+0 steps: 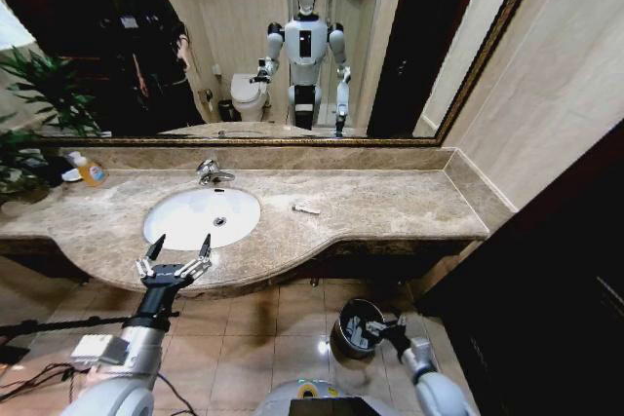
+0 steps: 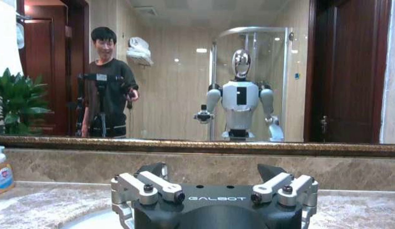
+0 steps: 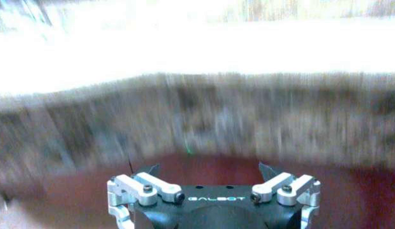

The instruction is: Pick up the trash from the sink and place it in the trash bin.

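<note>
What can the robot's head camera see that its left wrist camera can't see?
The head view alone shows the whole white sink with its drain and faucet, a small white piece of trash on the counter, the trash bin on the floor and the right pincer over it. The left wrist view alone shows the left pincer's base close up. Both show the open left pincer, the orange soap bottle and the mirror.

Warm indoor light; head view bends at its edges. A glare spot sits on the floor. Right wrist view is motion-blurred, its upper half blown out white.
</note>
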